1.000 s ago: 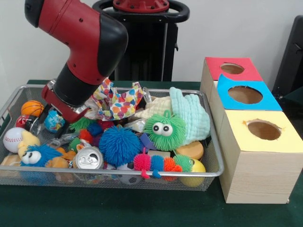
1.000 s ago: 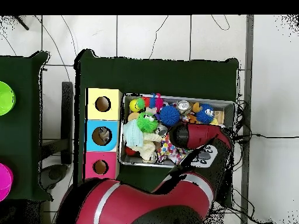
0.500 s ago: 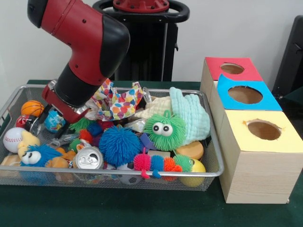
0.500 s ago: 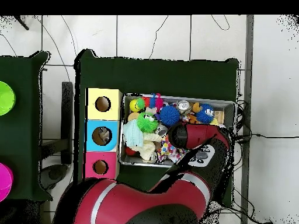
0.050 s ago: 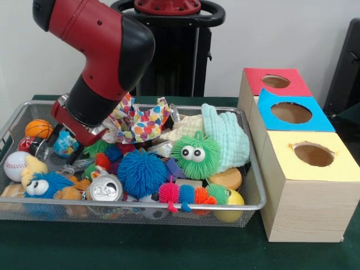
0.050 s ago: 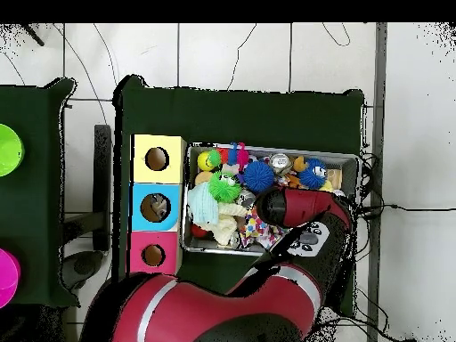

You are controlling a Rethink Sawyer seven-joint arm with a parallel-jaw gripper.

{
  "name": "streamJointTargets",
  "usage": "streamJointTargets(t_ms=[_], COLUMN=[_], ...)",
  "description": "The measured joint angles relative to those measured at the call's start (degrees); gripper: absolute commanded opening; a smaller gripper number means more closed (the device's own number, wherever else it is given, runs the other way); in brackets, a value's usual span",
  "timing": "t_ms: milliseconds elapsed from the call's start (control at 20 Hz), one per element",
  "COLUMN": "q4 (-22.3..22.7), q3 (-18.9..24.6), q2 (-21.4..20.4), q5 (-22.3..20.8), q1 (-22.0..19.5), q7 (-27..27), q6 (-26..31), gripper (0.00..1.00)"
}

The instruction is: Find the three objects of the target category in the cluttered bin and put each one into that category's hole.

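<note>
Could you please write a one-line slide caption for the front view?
Sawyer arm reaching into a wire bin of toys beside red, blue and yellow sorting boxes.

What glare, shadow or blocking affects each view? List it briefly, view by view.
Front view: soft, even light, with a bright glint on the soda can top and a sheen on the black shell of the arm; the hole in the yellow box is shaded inside. Overhead view: no glare, but the arm covers part of the bin.
</note>
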Motion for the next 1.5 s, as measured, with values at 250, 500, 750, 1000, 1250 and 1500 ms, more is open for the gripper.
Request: streamJointTargets(t_ms=[250, 500, 750, 1000, 1250, 1500], q4=[0.0, 0.0, 0.0, 0.29, 0.29, 0.29], q3=[-0.02, -0.07, -0.06, -0.05, -0.06, -0.08], q2=[-0.02, -0.25, -0.84, -2.5, -3.5, -3.05], q5=[1.67, 3.59, 4.93, 5.58, 5.67, 5.67], q1=[0.39, 1.64, 2.69, 4.31, 4.77, 4.64], q7=[0.0, 0.0, 0.0, 0.0, 0.0, 0.0], q6=[0.04, 0.98, 2.19, 5.4, 7.29, 7.34], gripper=[1.0, 1.0, 1.0, 1.0, 1.0, 1.0])
